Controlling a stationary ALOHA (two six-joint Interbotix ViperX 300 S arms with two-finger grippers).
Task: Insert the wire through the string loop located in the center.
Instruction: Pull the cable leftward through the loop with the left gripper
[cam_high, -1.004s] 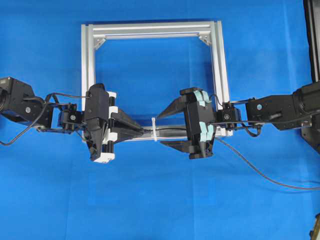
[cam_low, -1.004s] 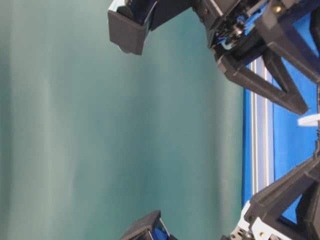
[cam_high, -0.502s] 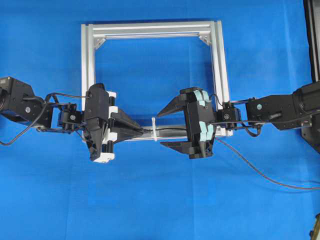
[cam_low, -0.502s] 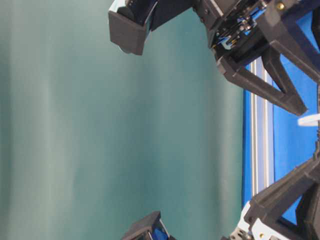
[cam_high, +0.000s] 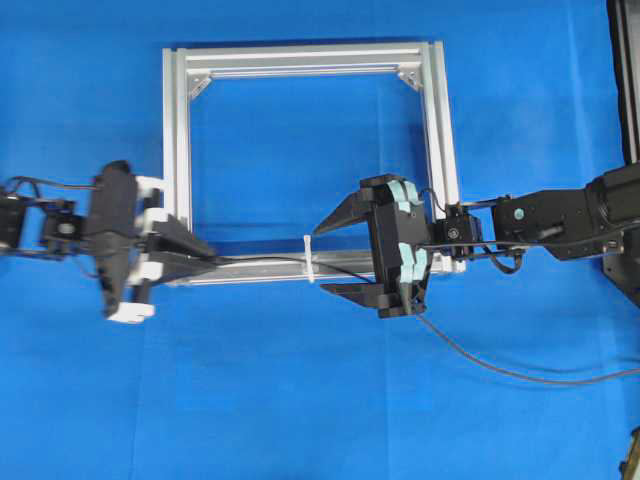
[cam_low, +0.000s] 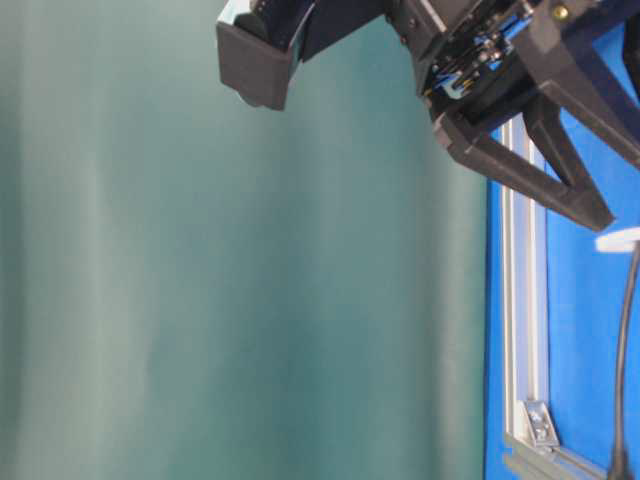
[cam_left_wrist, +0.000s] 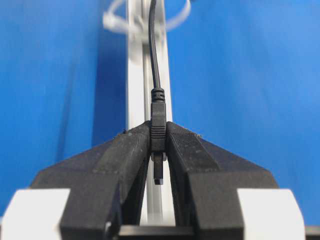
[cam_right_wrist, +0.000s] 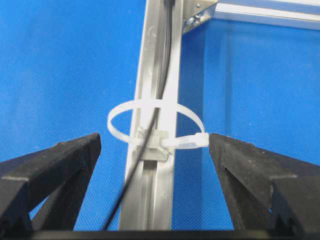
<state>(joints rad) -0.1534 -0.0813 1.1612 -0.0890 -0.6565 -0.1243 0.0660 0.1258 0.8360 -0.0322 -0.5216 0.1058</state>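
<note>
Blue covers the tabletop (cam_high: 300, 400), where a square aluminium frame (cam_high: 176, 130) lies flat. At far left, the left end effector (cam_left_wrist: 158, 150) is clamped on the plug of the wire (cam_left_wrist: 158, 127); from its tips the wire runs rightward along the frame's near bar and passes through the string loop (cam_right_wrist: 155, 127). Right of the loop, the right end effector (cam_high: 335, 255) stands spread wide, one finger on either side of the bar, holding nothing.
</note>
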